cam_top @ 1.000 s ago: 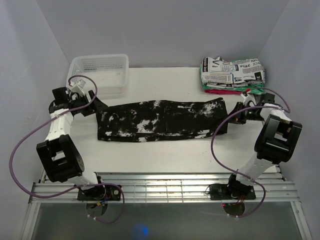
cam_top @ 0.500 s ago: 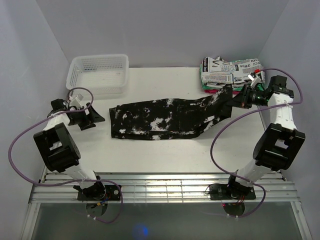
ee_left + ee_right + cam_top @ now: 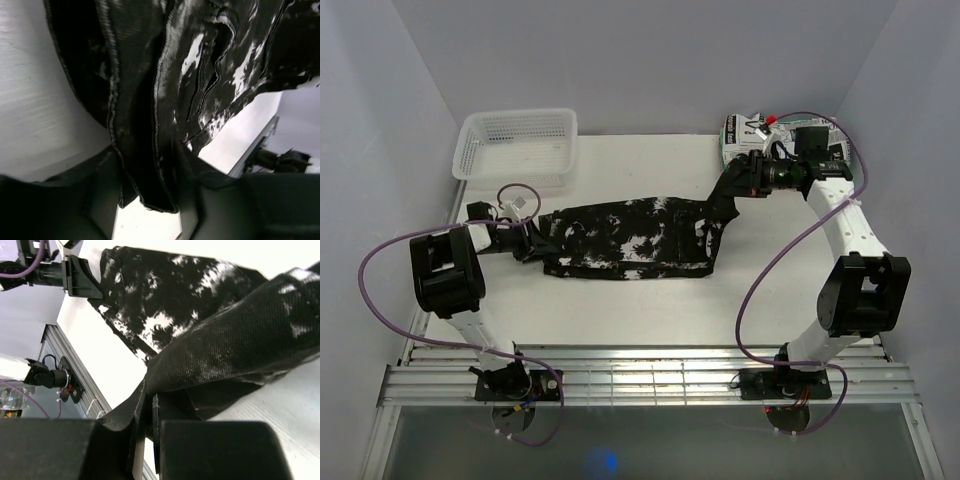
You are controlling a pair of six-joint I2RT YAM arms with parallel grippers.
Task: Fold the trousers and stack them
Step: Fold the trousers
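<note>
The black trousers (image 3: 620,238) with white splotches lie across the middle of the table. My left gripper (image 3: 532,240) is closing on their left end, low at the table; in the left wrist view the cloth (image 3: 150,125) is bunched between the fingers. My right gripper (image 3: 745,180) is shut on the right end and holds it lifted off the table, folding it over toward the left. In the right wrist view the lifted fabric (image 3: 240,350) drapes from the jaws, with the flat part (image 3: 160,295) below.
A white mesh basket (image 3: 517,146) stands at the back left. A stack of folded garments (image 3: 745,135), newspaper print on top, sits at the back right behind the right arm. The metal rail (image 3: 650,378) runs along the near edge.
My right gripper has lifted the right end of the trousers and carried it up and left. My left gripper has moved right onto the left end and is closing on it.
</note>
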